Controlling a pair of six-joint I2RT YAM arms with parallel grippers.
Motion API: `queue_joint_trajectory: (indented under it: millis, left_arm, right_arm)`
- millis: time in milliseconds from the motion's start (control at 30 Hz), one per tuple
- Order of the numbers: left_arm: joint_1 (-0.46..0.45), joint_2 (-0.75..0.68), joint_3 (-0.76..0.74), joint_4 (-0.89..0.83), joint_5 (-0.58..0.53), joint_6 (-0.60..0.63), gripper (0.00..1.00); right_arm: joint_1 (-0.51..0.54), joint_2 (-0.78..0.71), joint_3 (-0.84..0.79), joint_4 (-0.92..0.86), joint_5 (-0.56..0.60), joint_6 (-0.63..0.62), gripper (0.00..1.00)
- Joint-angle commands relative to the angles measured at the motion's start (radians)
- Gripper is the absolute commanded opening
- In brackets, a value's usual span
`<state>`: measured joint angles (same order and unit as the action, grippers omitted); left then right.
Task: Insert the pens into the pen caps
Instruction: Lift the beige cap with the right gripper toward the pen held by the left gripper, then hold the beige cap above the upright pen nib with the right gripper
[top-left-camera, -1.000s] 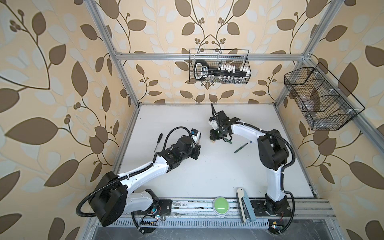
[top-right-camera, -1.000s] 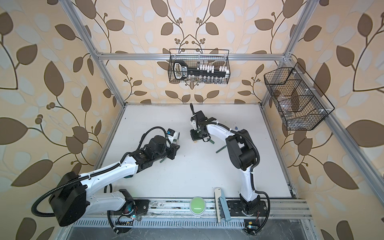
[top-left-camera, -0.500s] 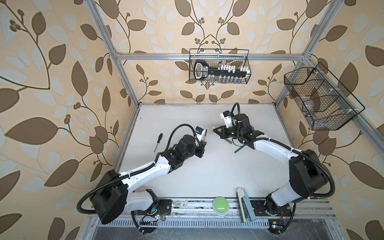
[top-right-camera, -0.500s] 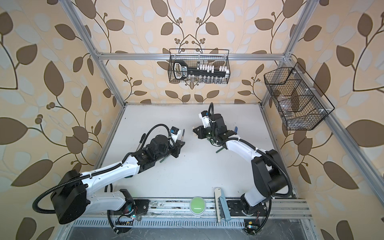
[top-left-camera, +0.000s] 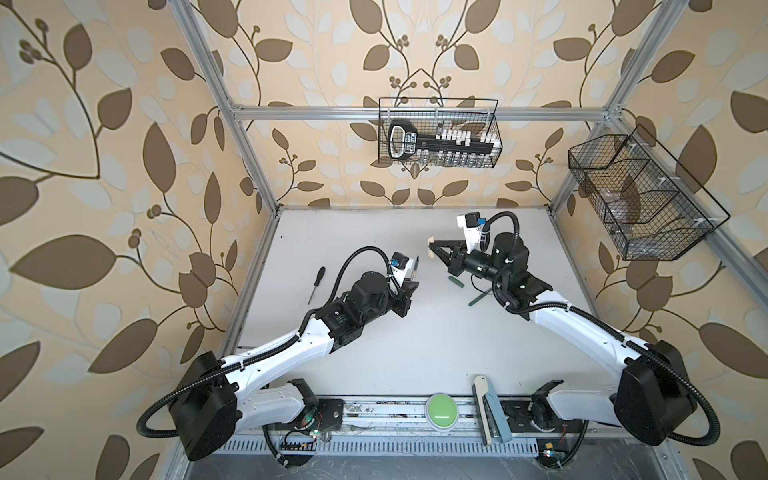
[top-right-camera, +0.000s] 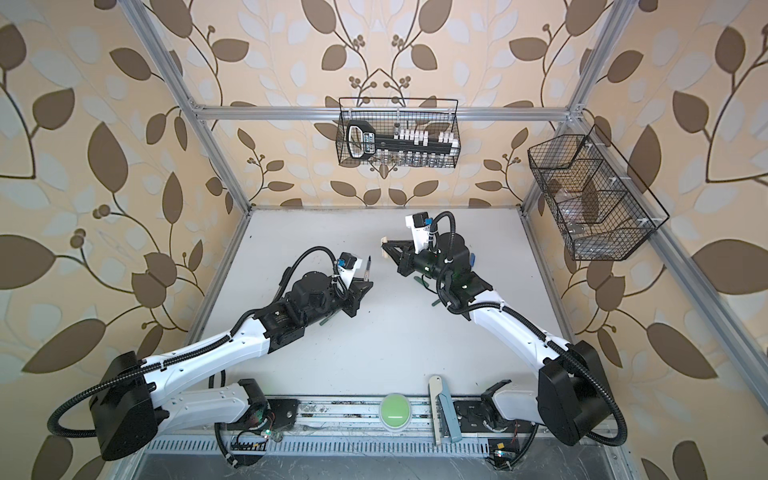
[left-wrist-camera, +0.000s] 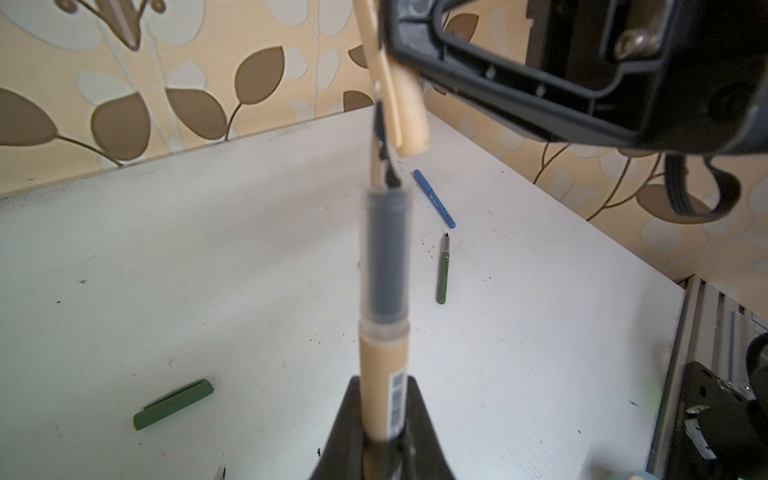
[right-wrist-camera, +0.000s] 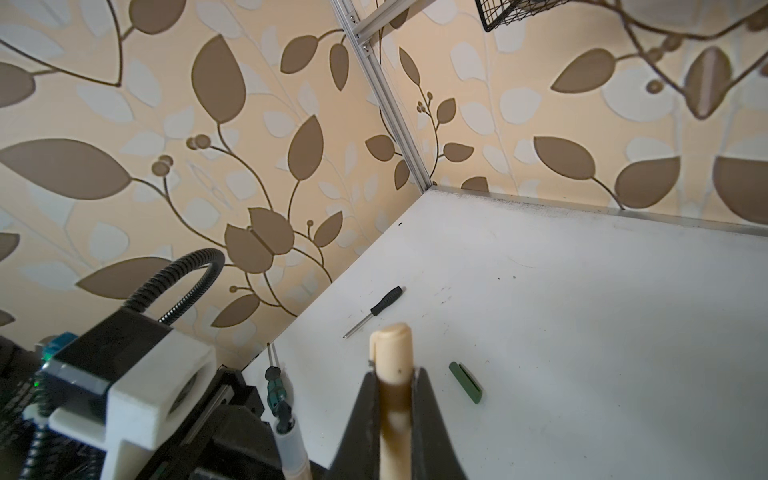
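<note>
Between the left fingers (left-wrist-camera: 341, 424), pressed tight on its lower barrel, the beige pen (left-wrist-camera: 383, 357) stands upright with its dark pointed tip bare and uppermost. The left wrist view shows a barcode label just above the grip and a clear, dark-filled section farther along. Facing it, the right fingers (right-wrist-camera: 368, 415) are closed narrowly on the beige cap (right-wrist-camera: 394, 361), which sticks out past their tips with its clip showing on one side. In both top views the two arms meet above the middle of the desk (top-left-camera: 374, 232). The cap (top-left-camera: 431, 248) is held near the pen (top-left-camera: 416, 268), a little apart from its tip and not yet slid on. Below them on the desk lies a dark green cap (left-wrist-camera: 174, 405) by itself. Farther toward the right arm's side lies a dark green pen (left-wrist-camera: 442, 272) with its tip exposed. Just past that tip lies a blue pen (left-wrist-camera: 434, 199); whether it wears a cap cannot be told. Well apart, near the desk's left edge, lies a black-handled screwdriver (top-left-camera: 316, 284). In the right wrist view a green-handled tool (right-wrist-camera: 274, 388) shows beside the left arm, partly hidden behind the held pen.
</note>
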<state>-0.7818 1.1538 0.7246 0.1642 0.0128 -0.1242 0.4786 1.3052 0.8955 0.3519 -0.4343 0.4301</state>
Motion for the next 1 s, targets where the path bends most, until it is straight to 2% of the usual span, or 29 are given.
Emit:
queue_joint_trajectory:
  millis: [0, 400, 633, 967]
  left_arm:
    - [0.001, -0.008, 0.009, 0.053, 0.016, 0.017, 0.0]
    - [-0.03, -0.072, 0.034, 0.052, 0.082, 0.007, 0.0]
    - [-0.066, -0.127, 0.027, 0.061, 0.073, 0.029, 0.0]
    - [-0.074, -0.138, 0.029, 0.05, 0.074, 0.039, 0.0]
  right_arm:
    - [0.015, -0.043, -0.013, 0.048, 0.0, 0.015, 0.11]
    - [0.028, -0.111, -0.023, 0.195, -0.033, 0.123, 0.12]
    - [0.055, -0.139, 0.015, 0.201, -0.056, 0.106, 0.13]
    - [0.066, -0.124, 0.028, 0.268, -0.106, 0.149, 0.14]
